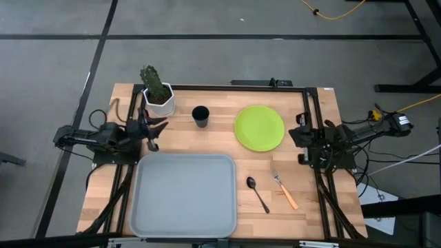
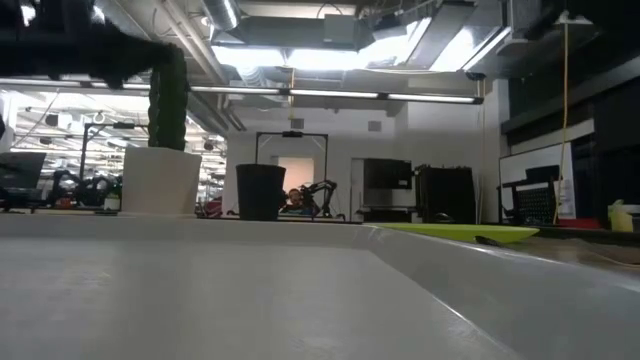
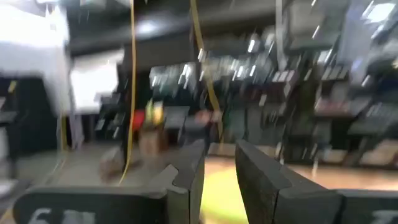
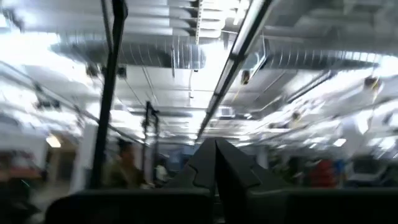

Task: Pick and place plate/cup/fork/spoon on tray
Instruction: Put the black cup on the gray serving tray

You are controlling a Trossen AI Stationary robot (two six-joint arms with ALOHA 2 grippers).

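No legible writing. Tray empty, tabletop front. Behind tray: cup, plate, cactus pot. Right of tray: spoon, fork. Left end effector released, empty, by pot; right end effector clenched, empty, beside plate.

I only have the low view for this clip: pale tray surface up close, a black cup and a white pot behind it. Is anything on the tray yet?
Observer: No. From above, the large light-grey rectangular plastic tray holds nothing; the small black cylindrical cup stands on the wood beyond it.
Operator: Where is the cutlery?
Observer: Right of the tray: the slim dark metallic spoon, then the orange-handled fork, apart from each other.
Operator: And the arms?
Observer: Both are at the table's sides. The left gripper has a gap between its fingers and holds nothing; the right gripper is shut, empty.
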